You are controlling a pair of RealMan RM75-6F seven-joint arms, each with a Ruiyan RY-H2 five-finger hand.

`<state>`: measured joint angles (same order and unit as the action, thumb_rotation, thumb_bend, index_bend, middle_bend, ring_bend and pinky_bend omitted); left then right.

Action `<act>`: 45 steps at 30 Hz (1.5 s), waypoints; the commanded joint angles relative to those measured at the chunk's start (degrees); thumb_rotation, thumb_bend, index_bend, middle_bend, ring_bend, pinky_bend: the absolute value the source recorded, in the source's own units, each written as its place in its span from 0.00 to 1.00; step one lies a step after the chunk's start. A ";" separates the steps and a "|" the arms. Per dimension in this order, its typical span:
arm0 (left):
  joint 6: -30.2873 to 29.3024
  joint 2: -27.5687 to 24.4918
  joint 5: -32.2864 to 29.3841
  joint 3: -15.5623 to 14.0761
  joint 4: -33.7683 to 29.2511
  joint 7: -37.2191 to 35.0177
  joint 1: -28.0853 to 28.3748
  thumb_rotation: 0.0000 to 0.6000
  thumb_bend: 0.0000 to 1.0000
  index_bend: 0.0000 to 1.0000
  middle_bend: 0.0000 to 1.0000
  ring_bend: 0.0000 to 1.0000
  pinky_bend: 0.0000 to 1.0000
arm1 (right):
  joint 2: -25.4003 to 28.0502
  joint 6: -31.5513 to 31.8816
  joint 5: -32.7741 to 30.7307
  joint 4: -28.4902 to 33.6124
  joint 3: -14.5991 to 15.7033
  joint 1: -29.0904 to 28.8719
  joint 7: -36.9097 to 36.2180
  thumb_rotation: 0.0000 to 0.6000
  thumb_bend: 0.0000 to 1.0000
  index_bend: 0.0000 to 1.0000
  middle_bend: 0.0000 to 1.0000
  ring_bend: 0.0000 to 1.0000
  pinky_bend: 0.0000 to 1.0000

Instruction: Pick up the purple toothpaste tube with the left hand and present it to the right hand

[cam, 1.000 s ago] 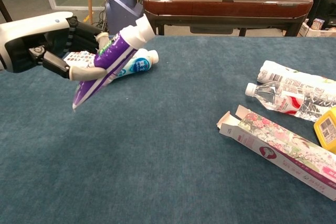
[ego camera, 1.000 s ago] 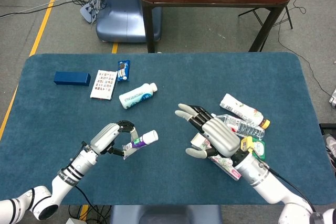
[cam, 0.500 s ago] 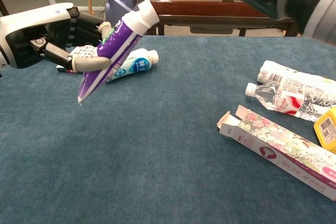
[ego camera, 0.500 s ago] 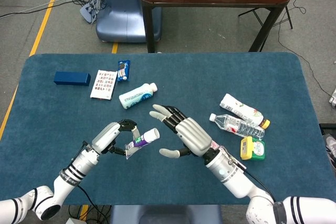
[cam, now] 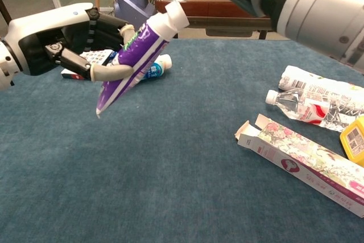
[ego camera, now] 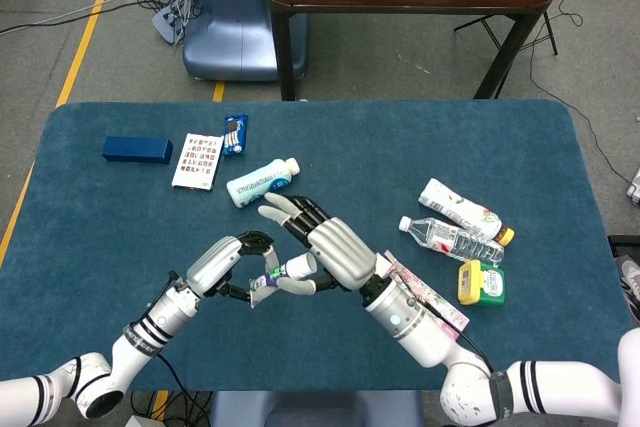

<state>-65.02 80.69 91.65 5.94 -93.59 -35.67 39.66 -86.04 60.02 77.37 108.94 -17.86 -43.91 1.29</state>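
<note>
The left hand (ego camera: 232,265) holds the purple toothpaste tube (cam: 136,55) up in the air, above the blue bench (ego camera: 520,147). Its fingers (cam: 108,72) wrap around the middle of the tube. The tube is tilted, with its white cap (cam: 173,18) pointing up toward the right hand (ego camera: 325,247). It looks held this way so the cap end sticks out free and the other hand can take it.

The right hand is spread wide and holds nothing. It is just beside the cap. Its thumb (ego camera: 297,285) sits right under the cap end in the head view, but I cannot tell if it touches yet.

The handing over seems almost ready. Next, the right hand would need to close around the cap end.
</note>
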 commanded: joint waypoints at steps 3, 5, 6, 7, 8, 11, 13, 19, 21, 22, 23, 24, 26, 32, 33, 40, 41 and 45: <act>0.29 0.47 -0.16 0.23 -0.10 0.22 0.52 1.00 0.39 0.58 0.64 0.38 0.20 | -1.10 -0.37 -1.11 -0.42 -0.47 -1.14 0.74 0.00 0.00 0.00 0.00 0.00 0.00; 0.44 0.59 -0.29 0.27 -0.02 0.25 0.69 1.00 0.39 0.58 0.64 0.38 0.20 | -1.42 -0.48 -1.43 -0.51 -0.47 -1.45 0.89 0.00 0.00 0.00 0.00 0.00 0.00; 0.47 0.67 -0.43 0.33 0.06 0.25 0.77 1.00 0.39 0.58 0.64 0.38 0.20 | -1.55 -0.64 -1.70 -0.50 -0.46 -1.65 0.87 0.00 0.00 0.00 0.00 0.00 0.00; 0.51 0.70 -0.55 0.37 0.13 0.21 0.81 1.00 0.39 0.58 0.64 0.38 0.20 | -1.68 -0.67 -1.85 -0.54 -0.48 -1.78 0.91 0.00 0.00 0.00 0.00 0.00 0.00; 0.52 0.73 -0.70 0.43 0.21 0.17 0.85 1.00 0.39 0.58 0.64 0.38 0.20 | -1.78 -0.77 -2.01 -0.63 -0.43 -1.97 1.11 0.00 0.00 0.00 0.00 0.00 0.00; 0.52 0.69 -0.95 0.48 0.32 0.02 0.90 1.00 0.39 0.58 0.64 0.38 0.20 | -1.90 -0.99 -2.36 -0.65 -0.30 -2.31 1.39 0.00 0.00 0.00 0.00 0.00 0.00; 0.45 0.58 -0.99 0.45 0.37 0.04 0.90 1.00 0.39 0.58 0.64 0.38 0.20 | -1.95 -1.02 -2.47 -0.61 -0.17 -2.50 1.67 0.00 0.00 0.00 0.00 0.00 0.00; 0.35 0.34 -1.10 0.42 0.35 0.05 0.98 1.00 0.39 0.58 0.64 0.38 0.20 | -2.37 -1.30 -3.22 -0.88 0.11 -3.17 2.55 0.00 0.00 0.00 0.00 0.00 0.00; 0.44 0.29 -1.18 0.41 0.37 -0.02 1.06 1.00 0.39 0.58 0.64 0.38 0.20 | -2.52 -1.49 -3.47 -1.10 0.18 -3.49 3.03 0.00 0.00 0.00 0.00 0.00 0.00; 0.49 0.27 -1.19 0.39 0.38 -0.03 1.10 1.00 0.39 0.58 0.64 0.38 0.20 | -2.62 -1.50 -3.56 -1.17 0.16 -3.63 3.22 0.00 0.00 0.00 0.00 0.00 0.00; 0.59 0.29 -1.20 0.36 0.40 -0.04 1.17 1.00 0.39 0.58 0.64 0.38 0.20 | -2.76 -1.51 -3.66 -1.29 0.14 -3.81 3.51 0.00 0.00 0.00 0.00 0.00 0.00; 0.69 0.28 -1.22 0.34 0.43 -0.03 1.23 1.00 0.39 0.58 0.64 0.38 0.20 | -2.89 -1.54 -3.75 -1.39 0.13 -3.96 3.70 0.00 0.00 0.00 0.00 0.00 0.00; 0.87 0.30 -1.28 0.33 0.48 -0.01 1.36 1.00 0.39 0.58 0.64 0.38 0.20 | -3.17 -1.58 -3.97 -1.61 0.10 -4.28 4.25 0.00 0.00 0.00 0.00 0.00 0.00; 1.13 0.33 -1.41 0.39 0.52 -0.11 1.66 1.00 0.39 0.58 0.64 0.38 0.20 | -4.04 -1.65 -4.67 -2.20 0.17 -5.15 5.98 0.00 0.00 0.00 0.00 0.00 0.00; 1.14 0.32 -1.47 0.44 0.52 -0.20 1.70 1.00 0.39 0.58 0.64 0.38 0.20 | -4.24 -1.58 -4.76 -2.33 0.20 -5.26 6.19 0.00 0.00 0.00 0.00 0.00 0.00; 1.34 0.16 -1.73 0.52 0.47 -0.45 1.92 1.00 0.39 0.58 0.64 0.38 0.20 | -5.30 -1.29 -5.30 -3.25 0.37 -5.83 7.06 0.00 0.00 0.00 0.00 0.00 0.00; 1.47 0.11 -1.79 0.49 0.46 -0.46 1.97 1.00 0.39 0.58 0.64 0.38 0.20 | -5.48 -1.29 -5.40 -3.46 0.43 -5.94 7.28 0.00 0.00 0.00 0.00 0.00 0.00; 1.79 -0.02 -2.08 0.44 0.47 -0.18 2.06 1.00 0.39 0.58 0.65 0.38 0.20 | -5.80 -1.52 -5.90 -3.98 0.61 -6.34 8.18 0.00 0.00 0.00 0.00 0.00 0.00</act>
<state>-63.23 80.68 89.57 6.39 -93.12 -35.85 41.70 -91.78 58.56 71.56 105.04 -17.30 -50.17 9.36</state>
